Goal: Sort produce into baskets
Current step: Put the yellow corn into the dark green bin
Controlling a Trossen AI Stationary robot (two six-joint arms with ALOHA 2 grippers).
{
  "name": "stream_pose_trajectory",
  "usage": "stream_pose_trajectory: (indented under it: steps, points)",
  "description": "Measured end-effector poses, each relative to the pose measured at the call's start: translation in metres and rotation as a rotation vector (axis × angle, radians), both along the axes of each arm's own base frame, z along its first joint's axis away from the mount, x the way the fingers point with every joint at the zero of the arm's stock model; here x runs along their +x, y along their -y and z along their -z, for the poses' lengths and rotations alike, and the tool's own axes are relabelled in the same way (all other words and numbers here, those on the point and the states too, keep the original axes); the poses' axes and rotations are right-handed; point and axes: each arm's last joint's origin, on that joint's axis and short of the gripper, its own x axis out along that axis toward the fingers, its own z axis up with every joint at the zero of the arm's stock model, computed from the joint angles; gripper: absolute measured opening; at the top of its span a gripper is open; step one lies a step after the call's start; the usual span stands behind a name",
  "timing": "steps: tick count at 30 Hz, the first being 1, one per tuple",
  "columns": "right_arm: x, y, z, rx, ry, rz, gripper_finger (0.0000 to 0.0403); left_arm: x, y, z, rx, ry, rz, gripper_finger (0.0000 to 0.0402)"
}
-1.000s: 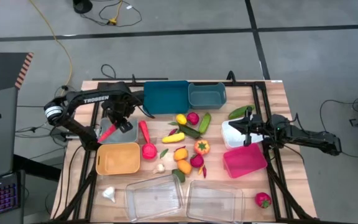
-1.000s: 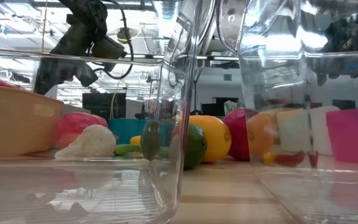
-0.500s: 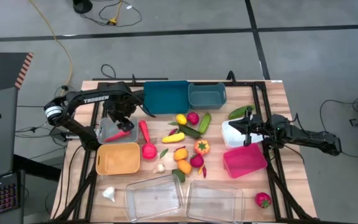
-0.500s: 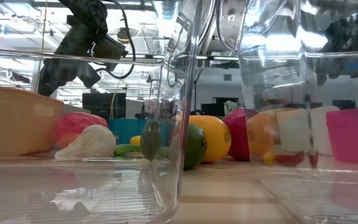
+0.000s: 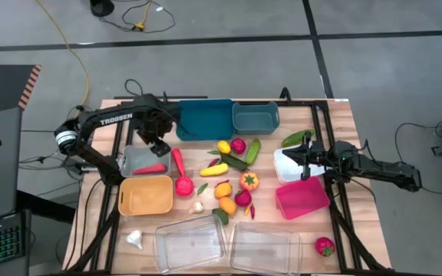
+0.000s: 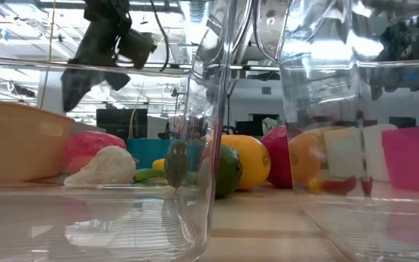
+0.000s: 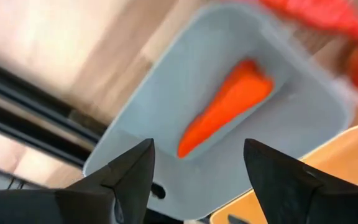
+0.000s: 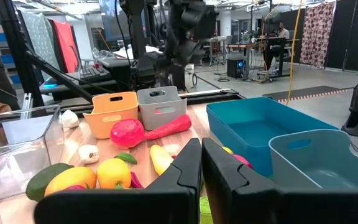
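A red chili pepper (image 7: 225,106) lies flat on the floor of the grey basket (image 7: 278,137), which stands at the table's left (image 5: 133,161). My left gripper (image 7: 197,149) hangs open above that basket (image 5: 158,144), pointing down, with nothing between its fingers. Loose produce (image 5: 232,172) lies in a heap at the table's middle. My right gripper (image 5: 291,159) waits shut and level over the white basket (image 5: 282,170) at the right; its fingers (image 8: 188,180) meet in the right wrist view.
Two teal baskets (image 5: 204,119) (image 5: 255,117) stand at the far edge. A tan-yellow basket (image 5: 145,195) stands near the grey one, a magenta one (image 5: 301,198) at the right, and two clear trays (image 5: 190,244) (image 5: 261,247) at the near edge. A white garlic (image 5: 134,240) and a red fruit (image 5: 324,246) lie apart.
My left gripper has opened and let go of the red chili pepper, which has dropped into the grey basket and lies flat there. The gripper has then risen and drawn back toward the table's far edge.
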Motion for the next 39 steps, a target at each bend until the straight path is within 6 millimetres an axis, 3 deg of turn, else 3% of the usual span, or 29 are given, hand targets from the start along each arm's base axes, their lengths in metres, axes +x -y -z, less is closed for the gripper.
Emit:
stream_pose_trajectory:
  steps: [7,15,39]
  points:
    - [0.000,0.000,0.000,0.000,0.001,0.000,0.0044,0.019,-0.011,-0.029,0.110,0.198,-0.054,0.0229]
    - [0.000,0.000,0.000,0.000,0.000,0.000,0.0044,0.043,-0.011,-0.037,0.155,0.428,-0.007,0.0229]
    - [0.000,0.000,0.000,0.000,0.000,0.006,0.0044,0.070,0.030,-0.039,0.159,0.509,0.168,0.0229]
